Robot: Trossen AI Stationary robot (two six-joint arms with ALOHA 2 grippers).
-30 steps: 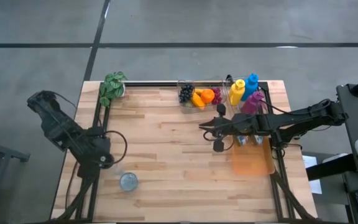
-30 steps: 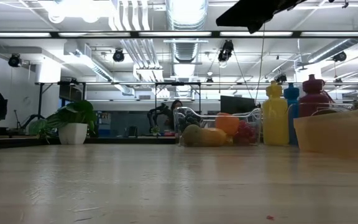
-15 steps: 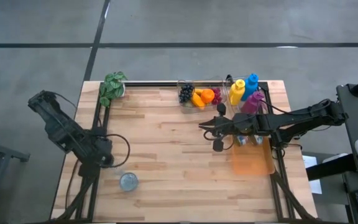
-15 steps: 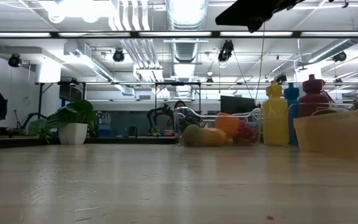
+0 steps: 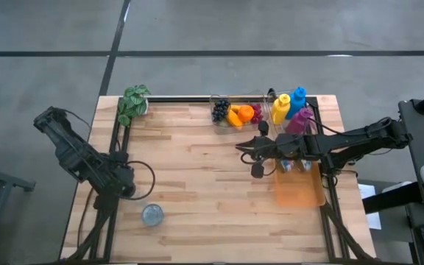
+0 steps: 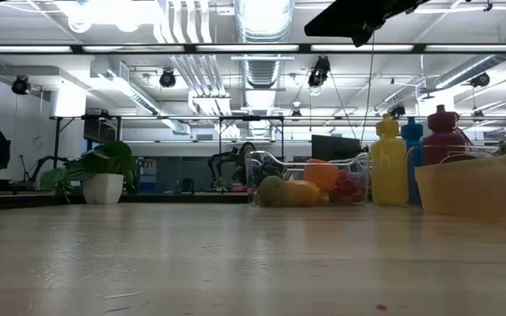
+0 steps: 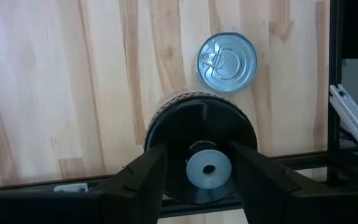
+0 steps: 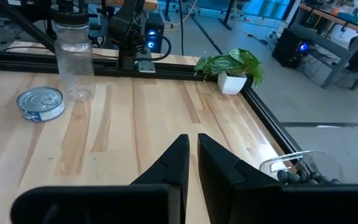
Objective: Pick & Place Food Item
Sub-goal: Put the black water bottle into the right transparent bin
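Light is bright and even, falling from ceiling strips (image 6: 262,48) that glare white along the top of the low view. The wooden table (image 5: 197,184) shows only faint, soft shadows under the arms from above. In the low view the near tabletop is blurred, while the plant pot (image 6: 104,187) and bottles (image 6: 390,167) stay fairly sharp. The tin can (image 7: 227,54) lid gleams in the left wrist view.

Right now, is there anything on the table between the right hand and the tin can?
No. In the high view only bare wood lies between the right hand and the tin can. The right wrist view shows the same bare boards.
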